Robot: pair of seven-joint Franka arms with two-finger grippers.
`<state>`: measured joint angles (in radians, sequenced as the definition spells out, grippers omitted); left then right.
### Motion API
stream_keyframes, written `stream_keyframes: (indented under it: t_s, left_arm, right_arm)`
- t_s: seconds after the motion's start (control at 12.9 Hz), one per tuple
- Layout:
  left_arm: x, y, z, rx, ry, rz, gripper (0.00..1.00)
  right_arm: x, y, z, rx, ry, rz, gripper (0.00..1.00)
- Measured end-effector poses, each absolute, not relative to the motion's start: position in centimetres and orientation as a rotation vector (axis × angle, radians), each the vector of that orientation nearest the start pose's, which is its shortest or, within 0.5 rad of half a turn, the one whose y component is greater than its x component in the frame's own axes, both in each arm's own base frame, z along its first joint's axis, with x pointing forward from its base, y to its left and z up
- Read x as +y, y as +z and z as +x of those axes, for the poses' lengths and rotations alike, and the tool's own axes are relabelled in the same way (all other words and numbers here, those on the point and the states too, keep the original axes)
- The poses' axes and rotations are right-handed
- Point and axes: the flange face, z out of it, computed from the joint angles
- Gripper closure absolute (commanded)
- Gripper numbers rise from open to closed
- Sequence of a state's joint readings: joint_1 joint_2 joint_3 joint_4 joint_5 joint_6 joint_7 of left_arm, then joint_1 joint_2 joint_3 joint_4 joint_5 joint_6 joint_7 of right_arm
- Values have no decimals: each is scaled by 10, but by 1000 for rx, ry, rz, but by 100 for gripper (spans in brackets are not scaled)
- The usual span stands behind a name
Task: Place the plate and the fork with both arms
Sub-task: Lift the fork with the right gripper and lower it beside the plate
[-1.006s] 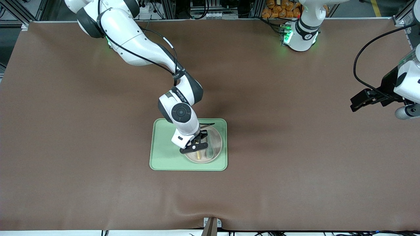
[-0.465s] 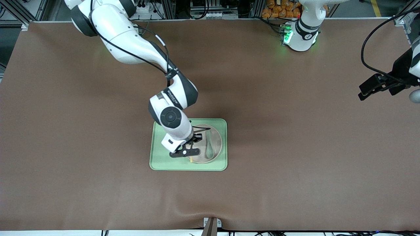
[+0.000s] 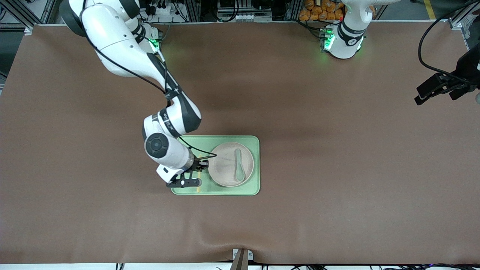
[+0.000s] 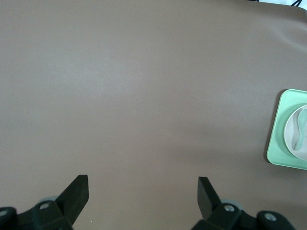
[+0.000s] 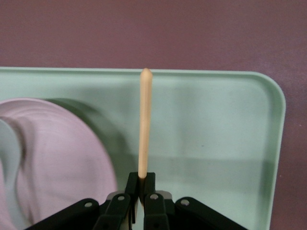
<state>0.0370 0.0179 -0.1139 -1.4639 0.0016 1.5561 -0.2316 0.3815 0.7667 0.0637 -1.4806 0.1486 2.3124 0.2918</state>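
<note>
The pale beige-pink plate (image 3: 225, 165) lies on the light-green tray (image 3: 255, 180), on the tray's part toward the left arm's end. My right gripper (image 3: 195, 173) is shut on the pale-yellow fork (image 3: 198, 188) and holds it just over the bare part of the tray beside the plate. In the right wrist view the fork's handle (image 5: 144, 124) sticks out from the shut jaws of the gripper (image 5: 141, 184), with the plate (image 5: 57, 158) beside it and the tray (image 5: 216, 134) beneath. My left gripper (image 3: 435, 88) is open and empty over the table at the left arm's end; it also shows in the left wrist view (image 4: 141, 187).
A grey-green spoon (image 3: 238, 168) lies on the plate. The left wrist view shows the tray's edge (image 4: 274, 143) with the plate (image 4: 289, 139) far off. The brown table mat (image 3: 337, 168) surrounds the tray.
My right gripper has carried the fork from over the plate to over the tray's bare part toward the right arm's end. The left gripper has drawn farther off toward the left arm's end.
</note>
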Motion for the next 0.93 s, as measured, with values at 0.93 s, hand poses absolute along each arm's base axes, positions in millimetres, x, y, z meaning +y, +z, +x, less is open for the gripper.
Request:
stream_keyframes:
  t_s: [0.93]
  left_arm:
    - [-40,661,555,-241,-78,-3139,0]
  right_arm:
    - [271,199,621,78,-26,-2863,100]
